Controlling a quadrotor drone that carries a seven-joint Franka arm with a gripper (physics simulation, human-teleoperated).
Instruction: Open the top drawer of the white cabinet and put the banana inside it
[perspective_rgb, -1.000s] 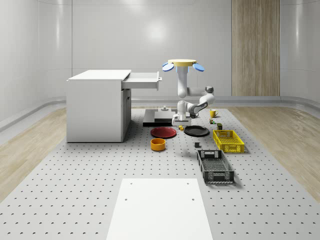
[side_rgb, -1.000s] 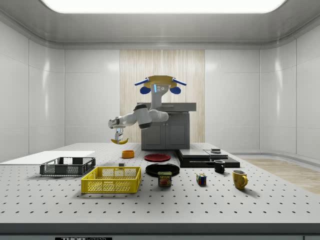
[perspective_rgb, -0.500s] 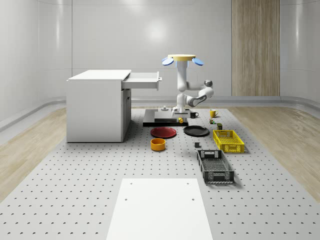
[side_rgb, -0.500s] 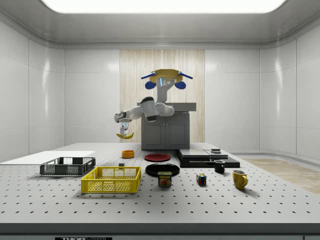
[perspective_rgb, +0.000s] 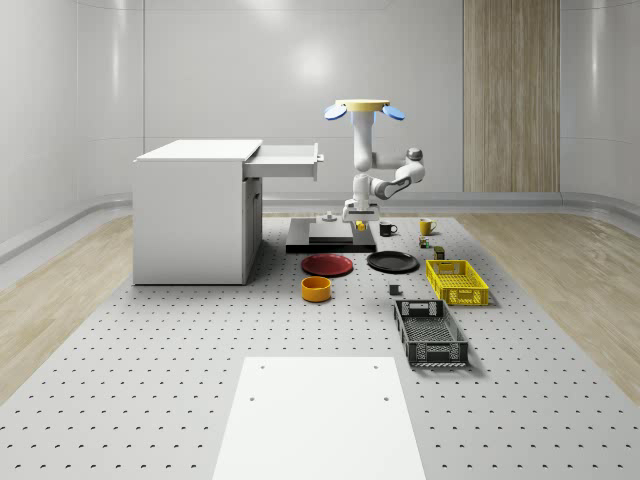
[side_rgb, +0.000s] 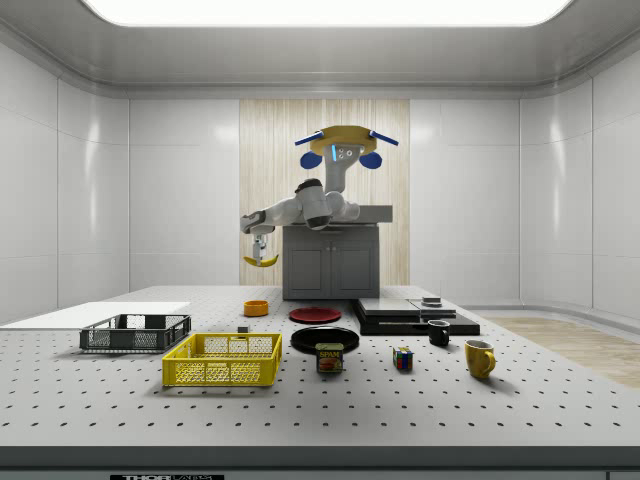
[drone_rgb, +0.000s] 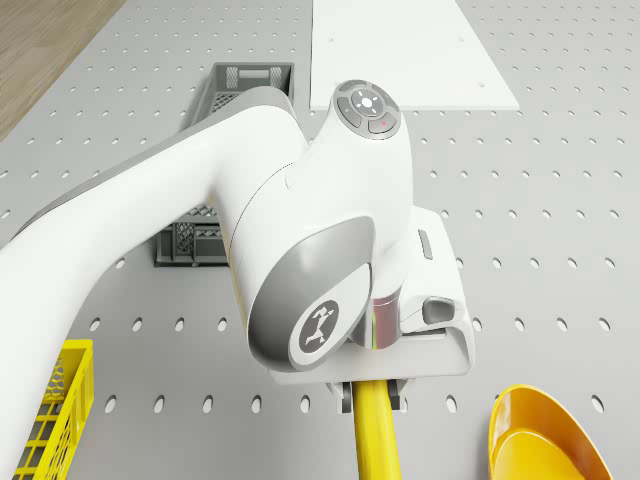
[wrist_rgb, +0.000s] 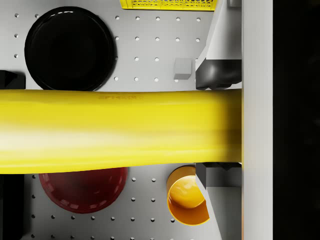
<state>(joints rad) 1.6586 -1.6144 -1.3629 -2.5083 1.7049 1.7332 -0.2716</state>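
The white cabinet (perspective_rgb: 195, 210) stands at the whole-scene view's left with its top drawer (perspective_rgb: 288, 160) pulled out. My drone (perspective_rgb: 363, 108) hovers to the right of that drawer, above the black slab (perspective_rgb: 330, 236). The arm bends down to the gripper (perspective_rgb: 357, 215), shut on the yellow banana (perspective_rgb: 361, 226), which hangs in the air below drawer height. In the side view the gripper (side_rgb: 260, 245) holds the banana (side_rgb: 262, 261) left of the cabinet (side_rgb: 330, 262). The wrist view has the banana (wrist_rgb: 120, 127) lying across between the fingers (wrist_rgb: 217, 75). The drone view has the gripper (drone_rgb: 372, 395) gripping the banana (drone_rgb: 377, 440).
Below the gripper on the perforated table lie a red plate (perspective_rgb: 328, 265), a black plate (perspective_rgb: 393, 262) and an orange bowl (perspective_rgb: 316, 289). A yellow crate (perspective_rgb: 456, 281), a grey crate (perspective_rgb: 430, 333), mugs (perspective_rgb: 427, 227) and a white panel (perspective_rgb: 320, 415) are nearby.
The drone has risen and shifted toward the cabinet end of the table. The gripper has carried the banana upward with it, well clear of the plates.
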